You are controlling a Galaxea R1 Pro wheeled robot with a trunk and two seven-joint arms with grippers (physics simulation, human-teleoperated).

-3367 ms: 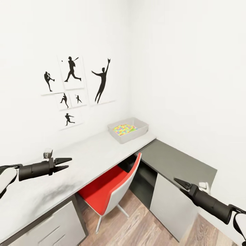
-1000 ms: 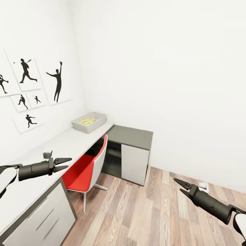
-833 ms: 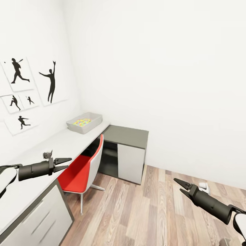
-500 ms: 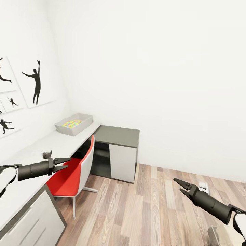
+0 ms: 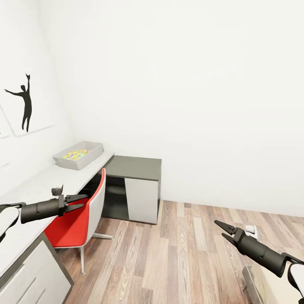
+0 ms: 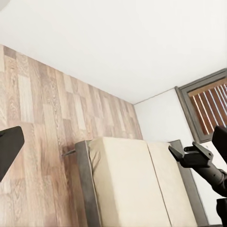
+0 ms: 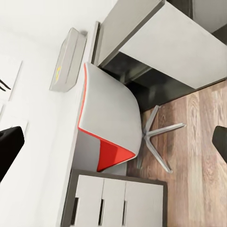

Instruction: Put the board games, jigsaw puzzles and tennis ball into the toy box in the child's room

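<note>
While both arms reach forward, the left pincer (image 5: pixel 80 202) and right pincer (image 5: pixel 223 230) gape empty; the toy box (image 5: pixel 78 155) sits on the desk (image 5: pixel 46 181) at frame left.

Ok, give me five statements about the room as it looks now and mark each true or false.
1. The grey bin on the desk holds colourful pieces. True.
2. The chair has a blue seat. False: it is red.
3. The left tool grips a ball. False: it is open and empty.
4. The floor is wood plank. True.
5. The right tool is open. True.
</note>
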